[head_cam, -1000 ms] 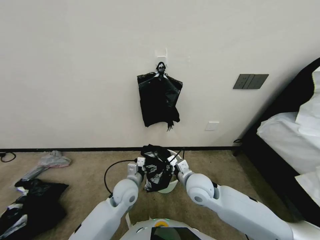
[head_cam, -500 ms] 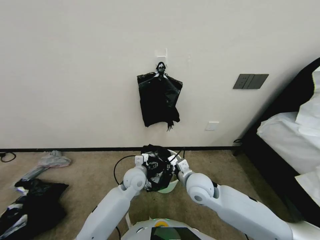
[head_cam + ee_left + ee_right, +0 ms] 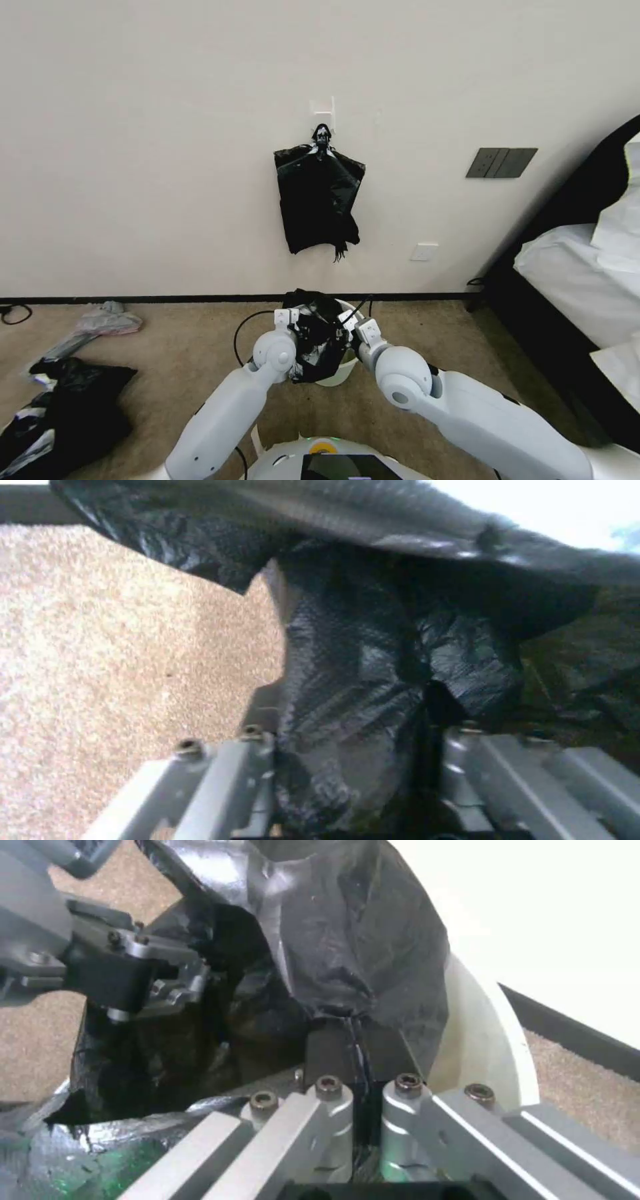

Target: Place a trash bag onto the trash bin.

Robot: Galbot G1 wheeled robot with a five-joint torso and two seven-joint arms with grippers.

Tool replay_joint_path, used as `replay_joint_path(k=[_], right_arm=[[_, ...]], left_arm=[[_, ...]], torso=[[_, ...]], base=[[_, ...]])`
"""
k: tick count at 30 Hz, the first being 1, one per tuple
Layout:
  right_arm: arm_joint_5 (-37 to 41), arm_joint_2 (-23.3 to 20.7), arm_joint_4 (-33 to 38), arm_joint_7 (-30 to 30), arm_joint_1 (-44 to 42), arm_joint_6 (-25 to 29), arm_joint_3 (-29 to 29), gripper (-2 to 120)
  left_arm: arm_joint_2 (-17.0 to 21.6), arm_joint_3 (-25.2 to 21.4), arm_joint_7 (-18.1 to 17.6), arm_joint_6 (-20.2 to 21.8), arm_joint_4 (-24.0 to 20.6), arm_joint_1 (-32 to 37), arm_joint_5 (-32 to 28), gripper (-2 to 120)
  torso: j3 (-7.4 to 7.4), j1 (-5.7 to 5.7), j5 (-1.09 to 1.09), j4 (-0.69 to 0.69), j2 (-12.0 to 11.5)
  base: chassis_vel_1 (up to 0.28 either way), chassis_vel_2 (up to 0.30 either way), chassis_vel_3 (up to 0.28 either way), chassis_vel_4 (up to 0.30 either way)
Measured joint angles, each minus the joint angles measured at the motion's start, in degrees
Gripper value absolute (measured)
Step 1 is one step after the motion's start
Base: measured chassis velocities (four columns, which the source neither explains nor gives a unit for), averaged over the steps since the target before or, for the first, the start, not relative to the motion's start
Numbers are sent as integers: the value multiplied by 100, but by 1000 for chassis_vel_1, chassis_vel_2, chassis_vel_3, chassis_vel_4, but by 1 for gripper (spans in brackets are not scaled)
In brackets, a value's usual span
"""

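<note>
Over the cream trash bin (image 3: 339, 373) on the carpet near the wall, the light, limp, slippery trash bag (image 3: 313, 337) hangs stretched, best held at its mouth hem, left gripper (image 3: 291, 325) closing on the film and right gripper (image 3: 353, 1040) pinching it.

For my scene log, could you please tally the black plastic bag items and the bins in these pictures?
Thin black bag held by the right gripper: 1
Black bag bundle on the wall hook: 1
Black bag heap on the carpet: 1
Round cream-white plastic bin: 1
Total: 4
</note>
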Motion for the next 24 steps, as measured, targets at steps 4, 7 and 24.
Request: replay_joint_path(k=[4,7,24], right_arm=[[1,-30,18,-6,-46,1,59,0],[1,-41,30,-7,-74,2,90,0],[-201,-22,251,-28,-351,22,655,0]], left_arm=[[-62,-6,-73,-7,50,37,10,15],[-46,-26,-73,-28,14,83,7,5],[585,-533,483,-393,-901,992,576,1]], torso=[[0,0,1,1,0],[0,0,0,1,0],[0,0,0,1,0]], base=[[0,0,0,0],[0,0,0,0],[0,0,0,0]])
